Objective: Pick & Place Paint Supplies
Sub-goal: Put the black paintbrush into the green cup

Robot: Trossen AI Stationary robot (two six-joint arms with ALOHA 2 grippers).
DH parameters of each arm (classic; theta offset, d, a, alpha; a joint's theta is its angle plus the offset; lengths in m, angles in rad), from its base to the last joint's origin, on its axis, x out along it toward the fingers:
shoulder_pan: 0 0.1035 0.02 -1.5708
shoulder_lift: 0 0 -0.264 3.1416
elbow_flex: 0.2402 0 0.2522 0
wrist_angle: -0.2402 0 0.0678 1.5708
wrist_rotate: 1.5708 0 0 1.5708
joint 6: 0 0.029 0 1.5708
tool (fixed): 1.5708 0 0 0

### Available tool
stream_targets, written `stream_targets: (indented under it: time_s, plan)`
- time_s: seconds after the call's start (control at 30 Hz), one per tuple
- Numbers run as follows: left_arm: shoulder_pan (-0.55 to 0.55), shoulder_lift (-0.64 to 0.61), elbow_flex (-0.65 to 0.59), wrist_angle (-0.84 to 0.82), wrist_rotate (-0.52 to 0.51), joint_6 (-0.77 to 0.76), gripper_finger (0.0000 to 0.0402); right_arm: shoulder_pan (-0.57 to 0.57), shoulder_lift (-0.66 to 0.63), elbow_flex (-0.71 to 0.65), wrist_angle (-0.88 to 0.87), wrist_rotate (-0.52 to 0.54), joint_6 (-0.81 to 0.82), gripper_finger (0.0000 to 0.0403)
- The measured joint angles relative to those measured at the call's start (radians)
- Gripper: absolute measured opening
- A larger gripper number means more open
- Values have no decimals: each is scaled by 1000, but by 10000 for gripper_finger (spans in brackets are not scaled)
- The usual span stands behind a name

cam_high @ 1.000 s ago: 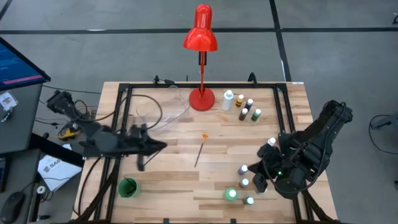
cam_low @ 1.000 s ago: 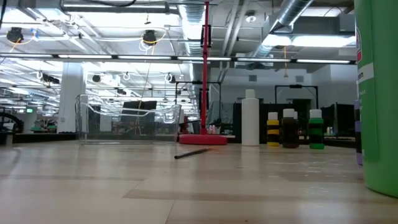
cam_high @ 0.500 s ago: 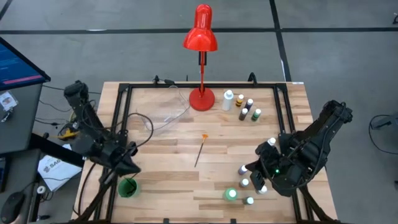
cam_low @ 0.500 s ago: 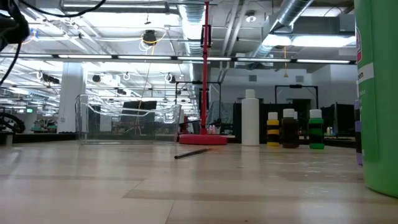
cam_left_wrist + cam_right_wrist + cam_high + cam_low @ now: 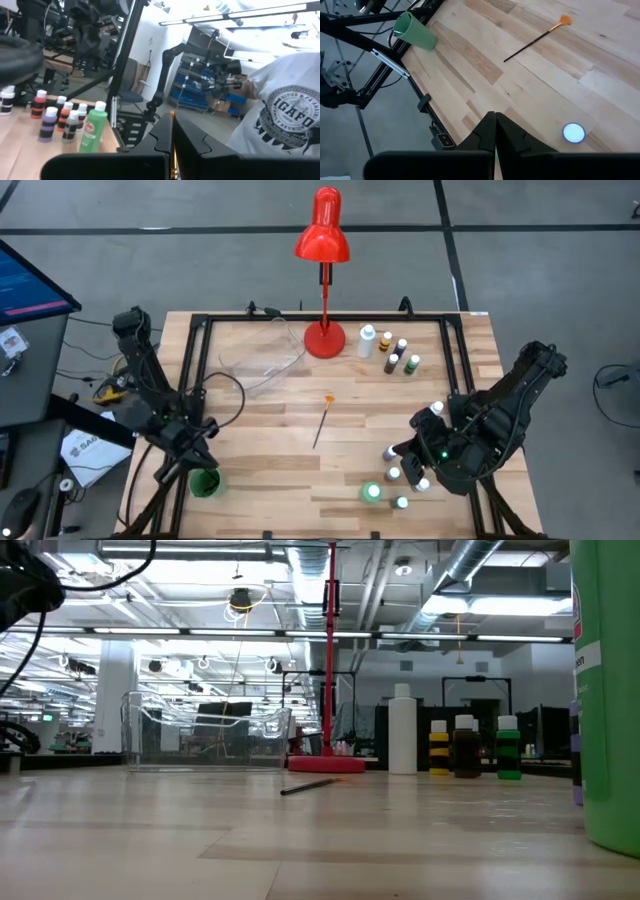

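Right now both jaws are pressed together — the left gripper holding a thin paintbrush by the green cup, the right gripper empty among small bottles. One should open wide before reaching for the other brush.

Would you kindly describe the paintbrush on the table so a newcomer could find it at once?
Start at the red desk lamp at the table's far edge. Just in front of its base, mid-table, lies the paintbrush: thin, dark-handled, orange-tipped, lying flat and alone, unlike the upright bottles.

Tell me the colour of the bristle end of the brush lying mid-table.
Orange. The brush has a dark handle; the right wrist view shows its tip best.
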Motion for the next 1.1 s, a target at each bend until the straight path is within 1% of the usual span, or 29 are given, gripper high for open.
stream_targets:
  time_s: [0.27,0.43,0.6,0.93,1.1]
  plan:
    - [0,1,-92,98,-1,3,0,-21,0,0,11,0,-3,0]
    - [0,1,-122,114,1,1,0,-27,0,0,11,0,-11,0]
    - [0,5,-152,154,27,-2,0,-33,0,0,11,0,-11,0]
    - [0,55,-162,164,28,-6,0,-33,0,0,11,0,-11,0]
    - [0,81,-162,171,27,-125,1,-33,0,0,11,0,-11,0]
